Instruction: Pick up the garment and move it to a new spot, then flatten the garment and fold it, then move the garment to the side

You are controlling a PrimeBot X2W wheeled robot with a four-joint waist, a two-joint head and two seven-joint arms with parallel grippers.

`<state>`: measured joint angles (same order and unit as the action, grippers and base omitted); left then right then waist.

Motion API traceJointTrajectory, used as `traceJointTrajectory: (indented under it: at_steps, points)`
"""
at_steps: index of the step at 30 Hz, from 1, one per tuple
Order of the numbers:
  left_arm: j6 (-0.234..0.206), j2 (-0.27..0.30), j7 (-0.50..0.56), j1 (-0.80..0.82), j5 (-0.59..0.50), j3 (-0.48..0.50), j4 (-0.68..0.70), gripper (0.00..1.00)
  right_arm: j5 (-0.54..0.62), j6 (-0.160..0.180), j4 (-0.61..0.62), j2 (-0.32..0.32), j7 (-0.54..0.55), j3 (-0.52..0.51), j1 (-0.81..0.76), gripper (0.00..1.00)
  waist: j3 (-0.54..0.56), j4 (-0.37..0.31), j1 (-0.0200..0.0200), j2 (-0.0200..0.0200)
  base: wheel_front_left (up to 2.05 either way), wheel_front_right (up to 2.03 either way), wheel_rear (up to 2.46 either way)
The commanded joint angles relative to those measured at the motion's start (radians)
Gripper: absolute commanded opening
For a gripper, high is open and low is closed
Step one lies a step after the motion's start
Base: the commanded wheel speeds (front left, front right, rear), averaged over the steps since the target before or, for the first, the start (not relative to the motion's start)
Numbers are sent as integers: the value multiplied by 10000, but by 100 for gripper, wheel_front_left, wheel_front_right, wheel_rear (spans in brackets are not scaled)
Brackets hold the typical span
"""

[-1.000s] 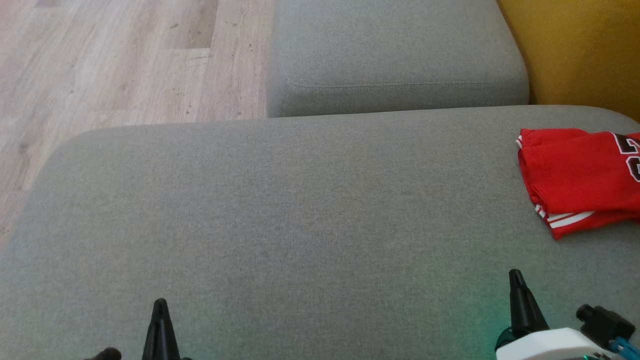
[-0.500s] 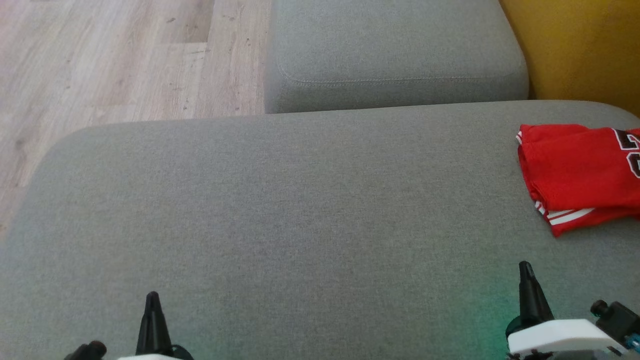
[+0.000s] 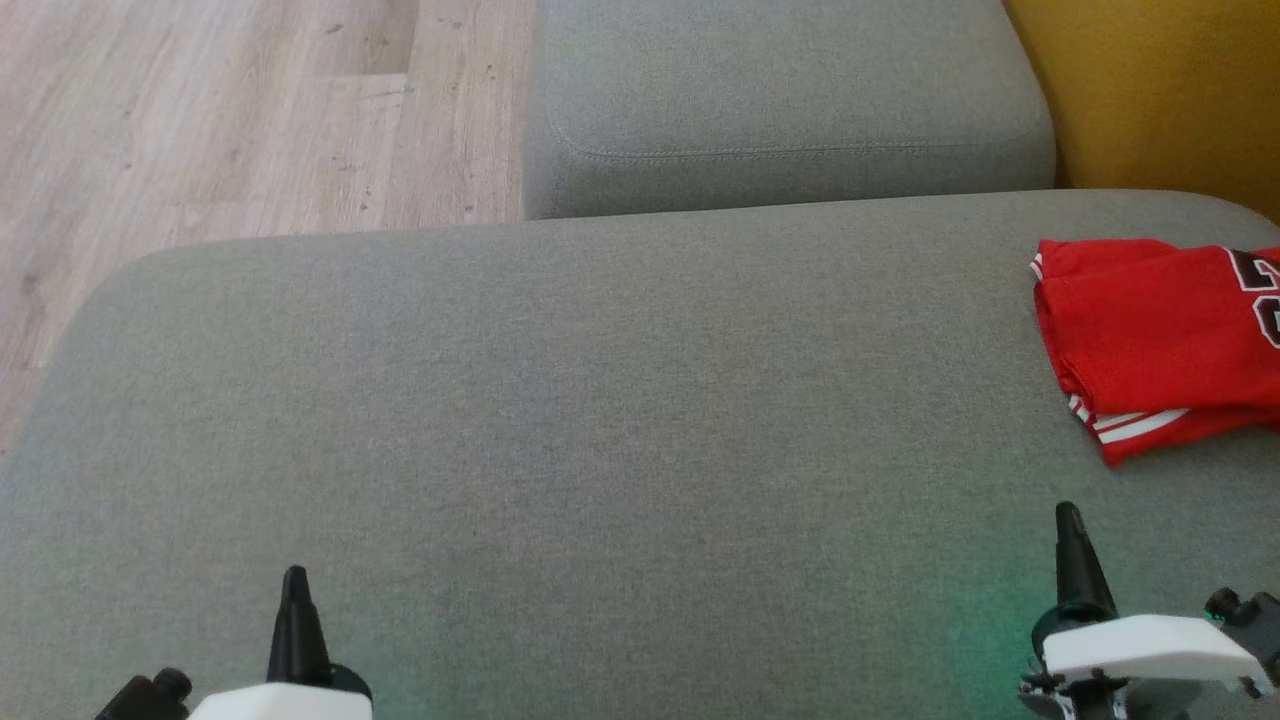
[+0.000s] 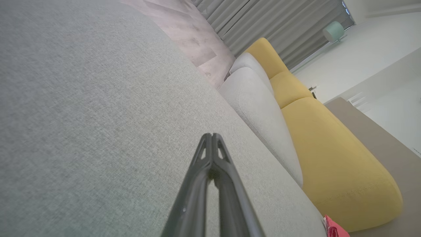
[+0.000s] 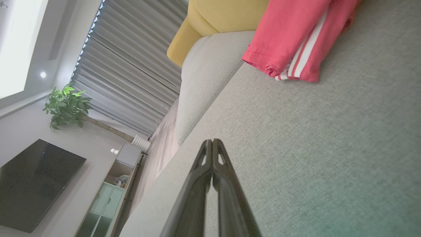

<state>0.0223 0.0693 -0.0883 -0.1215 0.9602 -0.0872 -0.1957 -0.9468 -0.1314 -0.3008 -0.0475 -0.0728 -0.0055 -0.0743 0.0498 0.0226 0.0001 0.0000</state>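
Observation:
A folded red garment [image 3: 1150, 340] with white stripes and dark numerals lies at the right edge of the grey sofa cushion [image 3: 600, 400]. It shows at the top of the right wrist view as the garment [image 5: 296, 36], and a red corner of the garment [image 4: 335, 228] peeks in low in the left wrist view. My left gripper [image 3: 293, 610] sits at the lower left, shut and empty, over bare cushion. My right gripper [image 3: 1070, 550] is at the lower right, shut and empty, a short way in front of the garment. Both grippers [image 4: 212, 136] [image 5: 212, 141] show their tips pressed together.
A second grey cushion [image 3: 780, 90] lies beyond the one in front of me. A yellow sofa section [image 3: 1160, 90] stands at the far right. Wooden floor [image 3: 200, 110] runs along the left. A television [image 5: 33, 184], a cabinet and a plant stand across the room.
The head view has shifted a little, so the sofa and garment sit slightly higher. Both grippers have risen further into view, the right one edging to the right.

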Motion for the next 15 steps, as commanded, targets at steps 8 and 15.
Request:
traceJointTrajectory:
  at_steps: [8,15]
  points:
    - [203,151,226,764,1094,475,139,0,-1111,4,404,-193,260,-57,745,0,-75,-32,-1,0,0,0,0]
    - [330,152,429,979,1930,627,51,0,-1938,4,428,-197,460,-168,897,0,-141,-60,-1,0,0,0,0]
